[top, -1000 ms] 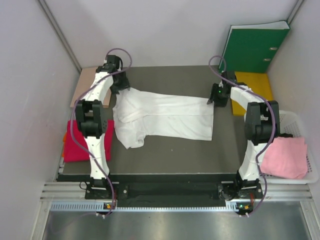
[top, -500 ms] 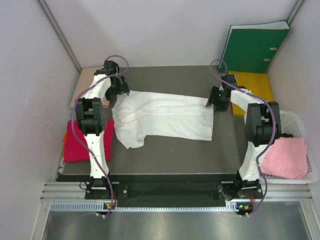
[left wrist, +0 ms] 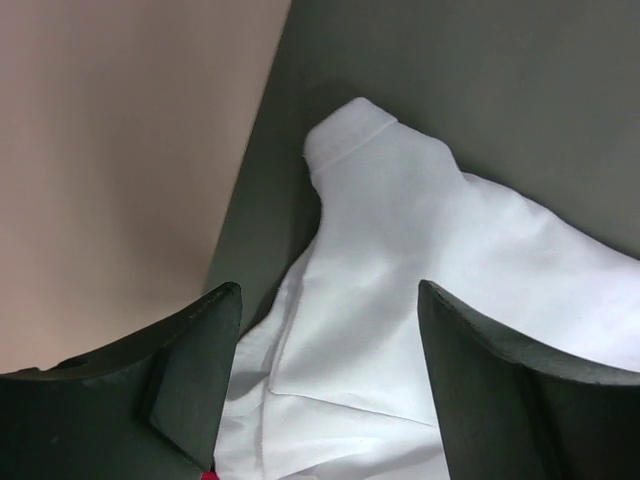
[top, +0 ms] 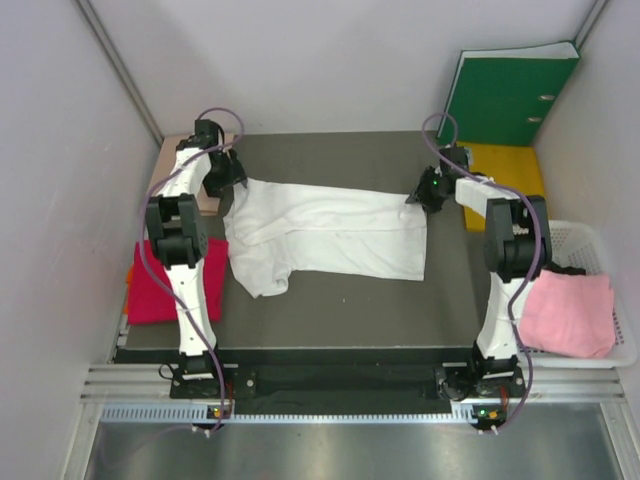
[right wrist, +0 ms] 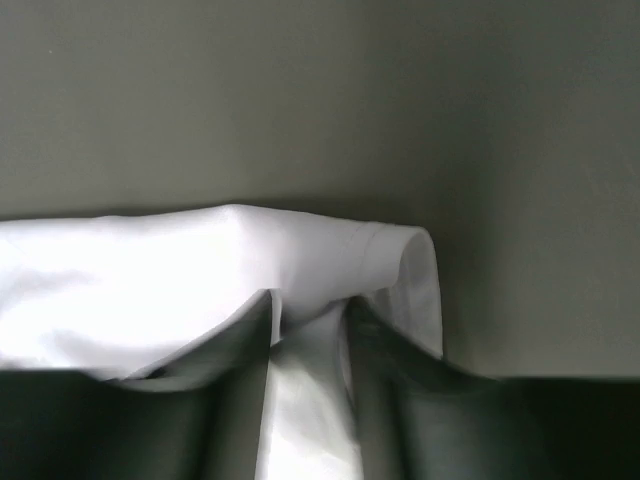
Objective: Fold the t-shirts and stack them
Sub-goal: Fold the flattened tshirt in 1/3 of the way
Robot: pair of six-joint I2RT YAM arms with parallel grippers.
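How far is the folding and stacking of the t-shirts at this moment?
Possibly done: the red t-shirt lies flat at the left. In hand: the white t-shirt, partly folded; right jaws pinch its corner, left jaws open. Left: the pink t-shirt in the basket, then stacking.

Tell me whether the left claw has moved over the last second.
Yes. In the top view the left claw has shifted left, away from the white t-shirt and toward the tan cardboard sheet.
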